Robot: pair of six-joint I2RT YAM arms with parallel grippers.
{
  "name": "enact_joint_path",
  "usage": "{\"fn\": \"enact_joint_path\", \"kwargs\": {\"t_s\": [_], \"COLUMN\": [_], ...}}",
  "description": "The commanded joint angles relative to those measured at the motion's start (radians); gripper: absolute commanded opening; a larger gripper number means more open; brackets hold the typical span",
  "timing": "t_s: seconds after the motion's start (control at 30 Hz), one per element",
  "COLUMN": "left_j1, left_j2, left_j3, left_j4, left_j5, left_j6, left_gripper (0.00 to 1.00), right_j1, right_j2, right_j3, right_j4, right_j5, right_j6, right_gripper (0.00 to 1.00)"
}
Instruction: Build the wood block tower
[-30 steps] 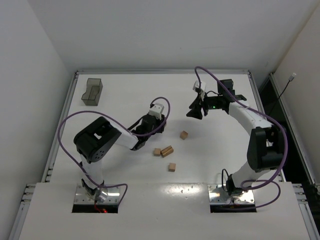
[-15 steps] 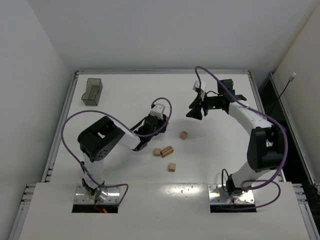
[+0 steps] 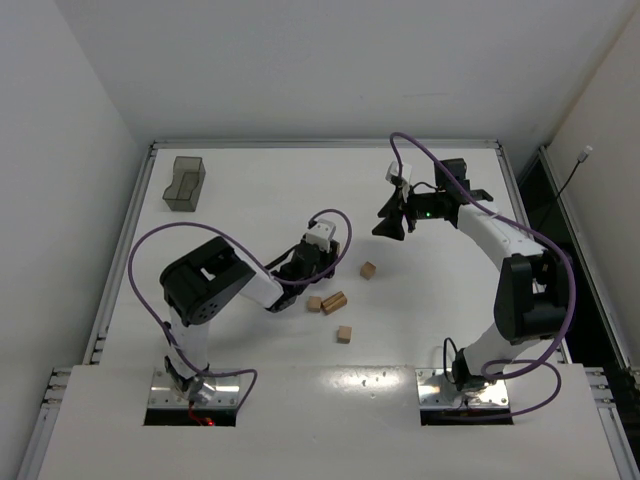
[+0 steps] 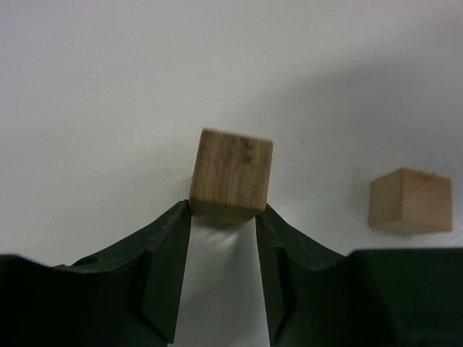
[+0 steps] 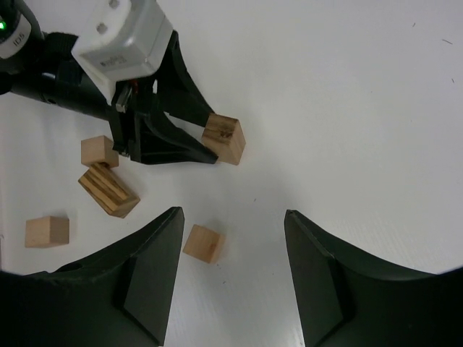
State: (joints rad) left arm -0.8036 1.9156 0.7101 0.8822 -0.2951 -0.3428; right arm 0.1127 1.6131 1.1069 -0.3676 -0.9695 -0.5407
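- Where the left gripper [image 4: 223, 217] ends, its two dark fingers [image 4: 163, 260] stand parted. Their tips are right at the near lower corners of one wood cube [image 4: 231, 173]. Most of that cube sits beyond the tips rather than between them, and from here I can't say they squeeze it.
- That wood cube rests on the white table [image 3: 250, 190], roughly mid-table, right at the nose of the left arm.
- A second cube [image 4: 411, 201] lies off to the side of it, apart and on its own.
- The right gripper [image 5: 233, 212] hangs with its fingers spread wide and nothing between them. It is raised over the far right part of the table and looks down on the blocks, well apart from them.
- Closer to the arm bases, a third cube [image 3: 314, 303] lies just beside a longer striped block [image 3: 334, 301] with a darker grain.
- A fourth cube [image 3: 344, 334] sits alone, nearest the bases.
- Every block lies singly on the table, none on top of another.
- A dark translucent bin [image 3: 184, 183] stands near the far left corner, well apart from the blocks.
- A purple cable [image 3: 140, 250] loops off the left arm, and another runs along the right arm.
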Motion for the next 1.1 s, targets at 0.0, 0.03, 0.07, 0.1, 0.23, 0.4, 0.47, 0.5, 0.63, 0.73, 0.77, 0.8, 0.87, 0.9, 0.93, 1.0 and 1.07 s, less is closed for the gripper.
{"fn": "enact_joint_path", "kwargs": {"t_s": [0.0, 0.03, 0.07, 0.1, 0.23, 0.4, 0.47, 0.5, 0.63, 0.73, 0.77, 0.8, 0.87, 0.9, 0.93, 1.0, 1.07], "left_j1": [-0.031, -0.031, -0.040, -0.040, -0.049, -0.059, -0.068, -0.068, -0.086, -0.097, -0.097, -0.106, -0.106, -0.106, -0.106, -0.106, -0.106], "left_j2": [0.023, 0.023, 0.023, 0.023, 0.023, 0.014, 0.005, 0.005, -0.041, -0.087, -0.101, -0.128, -0.157, -0.173, -0.205, -0.240, -0.279], "left_j3": [-0.034, -0.034, -0.034, -0.034, -0.034, -0.034, -0.034, -0.034, -0.069, -0.109, -0.109, -0.126, -0.144, -0.153, -0.153, -0.153, -0.153], "left_j4": [-0.052, -0.052, -0.052, -0.063, -0.084, -0.084, -0.095, -0.095, -0.095, -0.095, -0.095, -0.095, -0.095, -0.095, -0.115, -0.147, -0.189], "left_j5": [-0.018, -0.018, -0.032, -0.032, -0.044, -0.044, -0.053, -0.053, -0.064, -0.064, -0.075, -0.075, -0.085, -0.085, -0.099, -0.127, -0.150], "left_j6": [-0.004, -0.004, -0.004, -0.004, -0.027, -0.027, -0.027, -0.027, -0.027, -0.027, -0.027, -0.015, 0.001, 0.013, 0.013, 0.047, 0.082], "left_gripper": [0.37, 0.39, 0.40, 0.42, 0.52, 0.54, 0.56, 0.56, 0.56, 0.56, 0.56, 0.56, 0.56, 0.56, 0.56, 0.56, 0.56], "right_j1": [-0.007, -0.007, -0.007, -0.007, -0.007, -0.007, -0.007, -0.007, -0.007, 0.004, 0.013, 0.013, 0.013, 0.013, 0.024, 0.036, 0.045], "right_j2": [-0.013, -0.022, -0.022, -0.022, -0.022, -0.022, -0.022, -0.022, -0.032, -0.032, -0.016, -0.007, 0.007, 0.020, 0.021, 0.036, 0.036], "right_j3": [0.010, 0.010, 0.010, 0.010, 0.010, 0.001, 0.001, 0.001, 0.001, 0.011, 0.031, 0.040, 0.051, 0.070, 0.079, 0.100, 0.100], "right_j4": [0.015, 0.015, 0.015, 0.015, 0.006, 0.006, 0.006, 0.006, 0.006, -0.020, -0.033, -0.043, -0.054, -0.089, -0.105, -0.131, -0.142], "right_j5": [-0.034, -0.034, -0.034, -0.034, -0.034, -0.034, -0.034, -0.034, -0.019, 0.029, 0.053, 0.066, 0.132, 0.158, 0.217, 0.279, 0.331], "right_j6": [-0.010, -0.010, -0.010, -0.010, -0.010, -0.019, -0.019, -0.019, -0.019, -0.019, -0.005, 0.007, 0.059, 0.059, 0.059, 0.059, 0.050], "right_gripper": [0.55, 0.55, 0.56, 0.56, 0.56, 0.56, 0.56, 0.56, 0.56, 0.57, 0.57, 0.57, 0.57, 0.56, 0.56, 0.55, 0.55]}}
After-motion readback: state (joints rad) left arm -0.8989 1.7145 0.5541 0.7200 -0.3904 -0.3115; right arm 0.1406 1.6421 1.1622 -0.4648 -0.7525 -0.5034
